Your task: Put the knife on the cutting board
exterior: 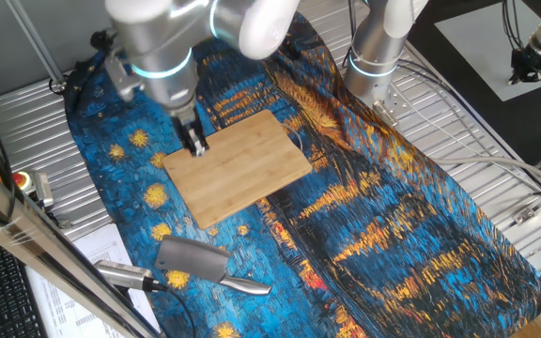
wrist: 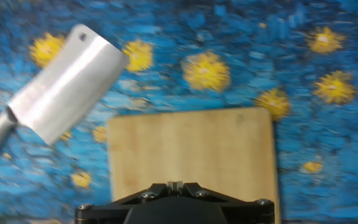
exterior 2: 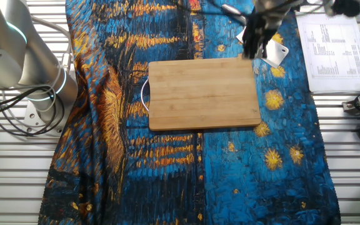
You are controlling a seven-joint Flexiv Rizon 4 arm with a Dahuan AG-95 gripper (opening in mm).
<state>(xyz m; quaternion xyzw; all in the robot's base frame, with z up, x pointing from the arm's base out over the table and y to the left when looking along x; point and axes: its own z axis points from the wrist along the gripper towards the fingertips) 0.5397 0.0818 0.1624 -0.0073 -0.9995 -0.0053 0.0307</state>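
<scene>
The gripper (exterior: 196,145) hangs from the arm over one corner of the cutting board (exterior: 238,167), its two dark fingers pointing down and standing close together; nothing is seen between them, and whether the tips quite touch the wood cannot be told from either fixed view. In the hand view the black gripper shows at the bottom edge, its fingertips closed together. Directly beneath and ahead of the gripper lies the bare bamboo board, flat on the blue and yellow patterned cloth (exterior: 393,216) that covers the surface. The knife (exterior: 205,263) lies on that cloth well apart from the gripper, beyond the board's near edge in the first fixed view, its broad grey blade flat and its shiny handle pointing away from the board; in the hand view it lies off to the upper left, apart from the board's corner. Just beside the knife, farther still from the gripper, rests a silver-and-black cylindrical tool (exterior: 125,274) with a cable. Nothing stands between the gripper and the knife but open cloth and the board itself.
</scene>
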